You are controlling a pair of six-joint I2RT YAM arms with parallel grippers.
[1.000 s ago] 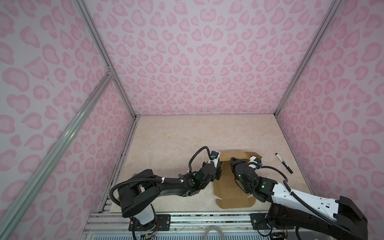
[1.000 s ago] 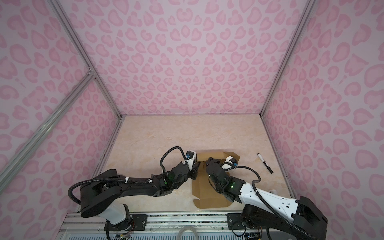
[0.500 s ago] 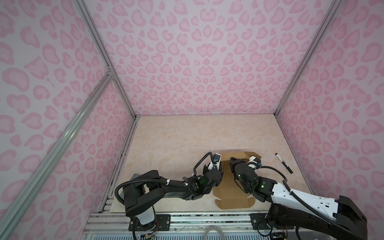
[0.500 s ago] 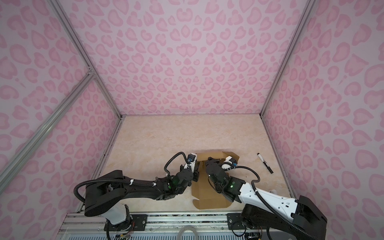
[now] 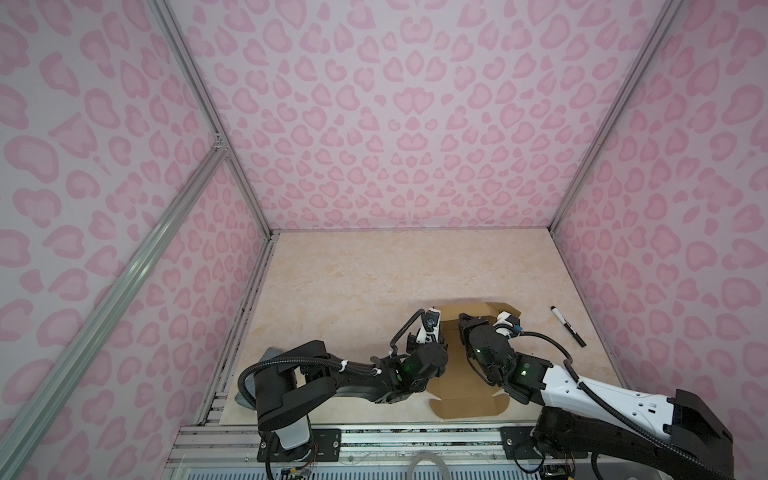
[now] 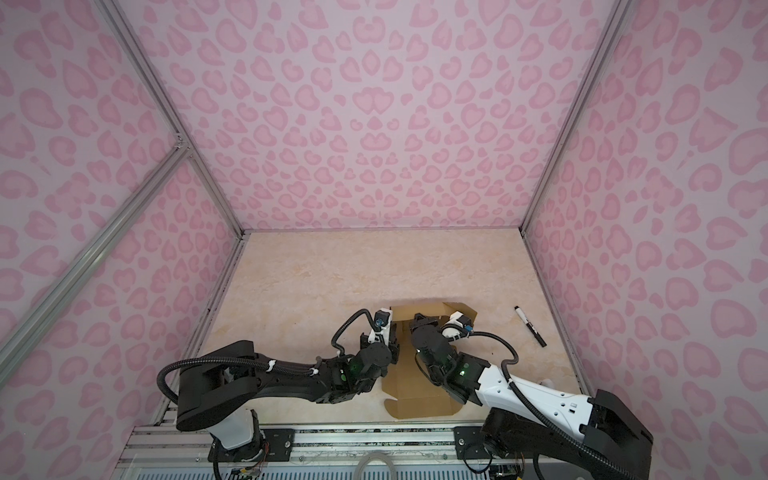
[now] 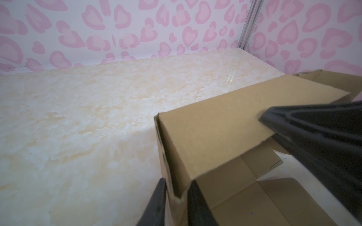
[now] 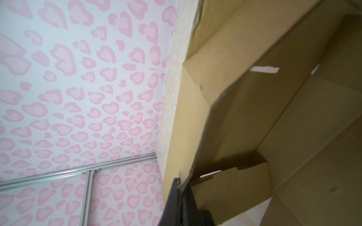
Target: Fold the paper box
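Note:
The paper box (image 5: 461, 386) (image 6: 415, 395) is a brown cardboard sheet lying near the table's front edge, with its far flaps raised. My left gripper (image 5: 441, 347) (image 6: 395, 345) is at its left side. In the left wrist view the left gripper (image 7: 177, 187) has a finger on each side of the folded-over side wall (image 7: 215, 127), closing on it. My right gripper (image 5: 462, 322) (image 6: 415, 321) reaches over the sheet. In the right wrist view the right gripper (image 8: 181, 184) is shut on the thin edge of a far flap (image 8: 225, 117).
A black marker pen (image 5: 568, 326) (image 6: 530, 326) lies to the right of the box. A grey block (image 5: 272, 354) shows partly behind the left arm. Pink patterned walls (image 5: 395, 124) enclose the table on three sides.
My left arm has moved right toward the box, and its jaws have narrowed onto the side wall. The right arm and its grip have stayed put.

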